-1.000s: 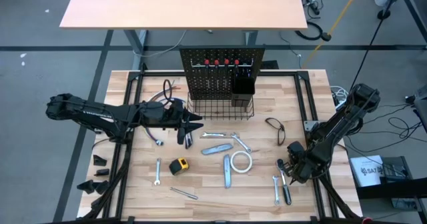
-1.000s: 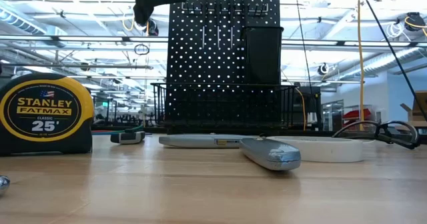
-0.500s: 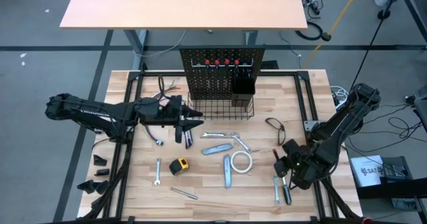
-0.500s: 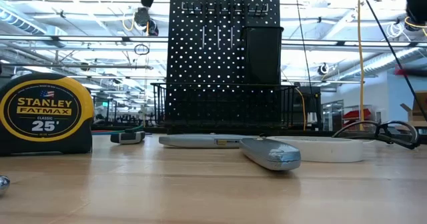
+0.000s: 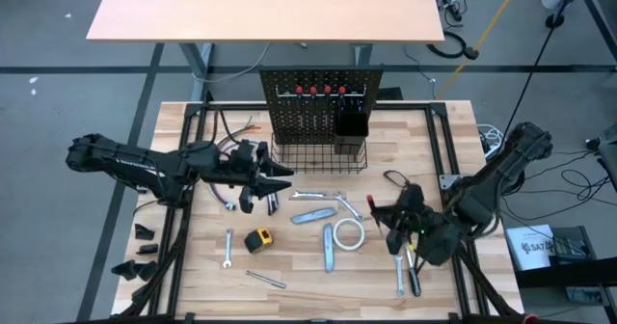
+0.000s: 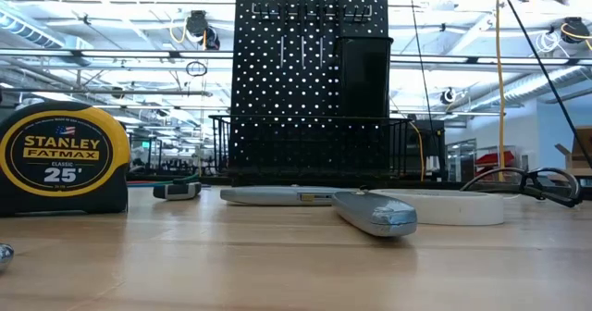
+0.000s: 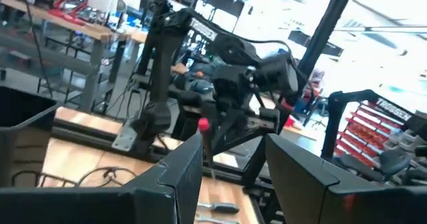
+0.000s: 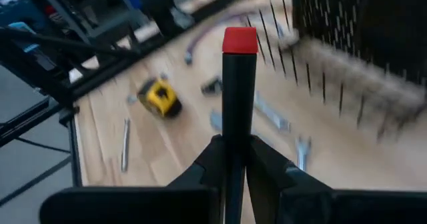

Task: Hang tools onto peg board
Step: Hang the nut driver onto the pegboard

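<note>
My right gripper (image 5: 388,214) (image 8: 233,151) hovers over the table's right half, shut on a black-handled screwdriver (image 8: 238,84) with a red cap. My left gripper (image 5: 280,183) (image 7: 233,151) is open and holds nothing; it hangs left of the wire basket (image 5: 318,157), above a utility knife. The black peg board (image 5: 318,107) (image 6: 310,61) stands at the far middle with red-handled screwdrivers (image 5: 313,90) hung along its top and a cup holder (image 5: 350,123). The tape measure (image 5: 258,239), tape roll (image 5: 349,233), utility knives (image 5: 313,215) and wrenches (image 5: 228,247) lie flat on the table. My right gripper pinches the screwdriver's black handle (image 8: 237,141) between its two fingers. The handle stands across the fingers, its red cap (image 8: 240,41) up and its shaft pointing down. The screwdriver is lifted clear of the table.
Safety glasses (image 5: 397,187) lie just beyond my right gripper. A wrench and a dark-handled ratchet (image 5: 415,278) lie at the near right. Cables (image 5: 236,129) trail left of the peg board. In the low view the tape measure (image 6: 63,158) and a knife (image 6: 375,214) fill the foreground.
My right gripper has risen from the table's near right part and swung toward the left and the far edge, carrying the screwdriver over the table's right half. My left gripper has stayed beside the basket.
</note>
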